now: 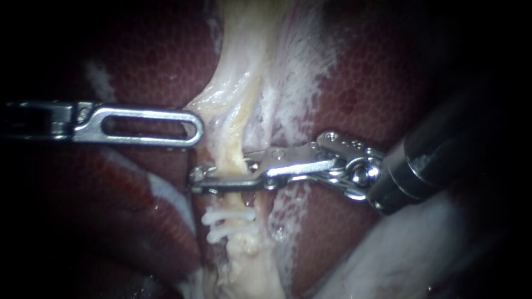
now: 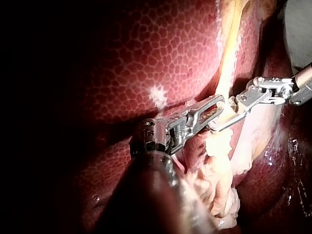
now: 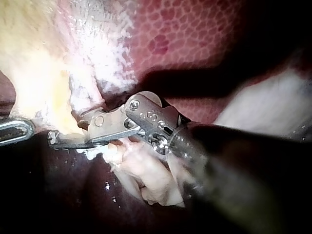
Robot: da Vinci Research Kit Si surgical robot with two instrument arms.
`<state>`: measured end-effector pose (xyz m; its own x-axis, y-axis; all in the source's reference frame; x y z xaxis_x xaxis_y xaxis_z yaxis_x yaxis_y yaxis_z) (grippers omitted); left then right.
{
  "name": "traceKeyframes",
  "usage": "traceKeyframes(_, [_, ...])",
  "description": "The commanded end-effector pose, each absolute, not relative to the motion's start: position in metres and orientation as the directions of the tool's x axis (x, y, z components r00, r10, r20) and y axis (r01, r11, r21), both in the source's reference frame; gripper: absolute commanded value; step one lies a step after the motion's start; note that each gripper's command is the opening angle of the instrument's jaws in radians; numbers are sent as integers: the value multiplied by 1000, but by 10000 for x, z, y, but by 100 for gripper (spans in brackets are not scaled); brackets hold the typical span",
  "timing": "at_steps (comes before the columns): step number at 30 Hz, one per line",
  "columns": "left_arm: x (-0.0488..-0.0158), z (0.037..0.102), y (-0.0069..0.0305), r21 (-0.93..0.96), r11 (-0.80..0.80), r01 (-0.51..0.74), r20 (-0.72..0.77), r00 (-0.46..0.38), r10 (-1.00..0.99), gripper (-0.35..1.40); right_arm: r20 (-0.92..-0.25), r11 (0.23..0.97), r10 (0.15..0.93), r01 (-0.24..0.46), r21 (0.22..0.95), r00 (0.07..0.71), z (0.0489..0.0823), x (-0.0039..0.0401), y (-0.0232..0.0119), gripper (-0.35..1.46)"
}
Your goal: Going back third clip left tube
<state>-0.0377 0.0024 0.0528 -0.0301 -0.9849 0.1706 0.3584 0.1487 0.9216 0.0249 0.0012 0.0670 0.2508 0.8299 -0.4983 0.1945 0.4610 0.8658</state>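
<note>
A pale yellow tube (image 1: pixel 235 138) runs down the middle between dark red liver lobes (image 1: pixel 155 61). My right instrument (image 1: pixel 202 180) reaches across it from the right, and its long thin jaws lie close together with the tube pinched between them. Just below the jaws, two white clips (image 1: pixel 228 217) sit across the tube. My left instrument (image 1: pixel 195 130) comes in level from the left. Its slotted jaws lie together, with the tip against the tube's left edge, above the right instrument's jaws. The left wrist view shows both tips, left (image 2: pixel 220 102) and right (image 2: pixel 213 127), meeting at the tube (image 2: pixel 229 58).
White fibrous tissue (image 1: pixel 293 88) spreads to the right of the tube. A pale fatty fold (image 1: pixel 410 249) lies under the right instrument's dark shaft (image 1: pixel 443 160). In the right wrist view, frayed pale tissue (image 3: pixel 146 175) hangs under the right instrument (image 3: pixel 53 139).
</note>
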Motion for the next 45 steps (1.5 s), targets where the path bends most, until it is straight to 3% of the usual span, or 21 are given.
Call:
traceKeyframes(1, [-377, 528, 24, 922, 149, 358, 171, -30, -985, -35, -498, 461, 830, 195, 866, 251, 670, 249, 12, -35])
traceKeyframes(9, [-376, 528, 24, 922, 149, 358, 171, -30, -985, -35, -500, 462, 829, 196, 865, 252, 671, 249, 10, -30])
traceKeyframes(11, [-376, 528, 24, 922, 149, 358, 171, -30, -985, -35, -502, 464, 828, 196, 864, 252, 673, 250, 6, 14])
traceKeyframes(13, [-376, 528, 24, 922, 149, 358, 171, -29, -985, -35, -503, 466, 827, 194, 863, 251, 674, 254, 4, 41])
traceKeyframes(16, [-376, 528, 23, 922, 149, 358, 171, -29, -985, -35, -574, 542, 785, 190, 818, 232, 674, 260, 1, 55])
traceKeyframes(17, [-376, 528, 23, 922, 149, 358, 171, -29, -985, -35, -622, 598, 753, 171, 783, 215, 674, 261, 1, 58])
traceKeyframes(24, [-376, 528, 23, 922, 149, 358, 171, -29, -985, -35, -761, 749, 620, 144, 646, 189, 675, 257, 3, 60])
traceKeyframes(34, [-375, 528, 23, 922, 149, 358, 171, -29, -985, -35, -790, 778, 584, 148, 611, 189, 677, 213, 3, 60])
traceKeyframes(45, [-375, 529, 23, 922, 150, 358, 171, -29, -985, -35, -852, 851, 489, 111, 513, 190, 669, 147, 0, 60])
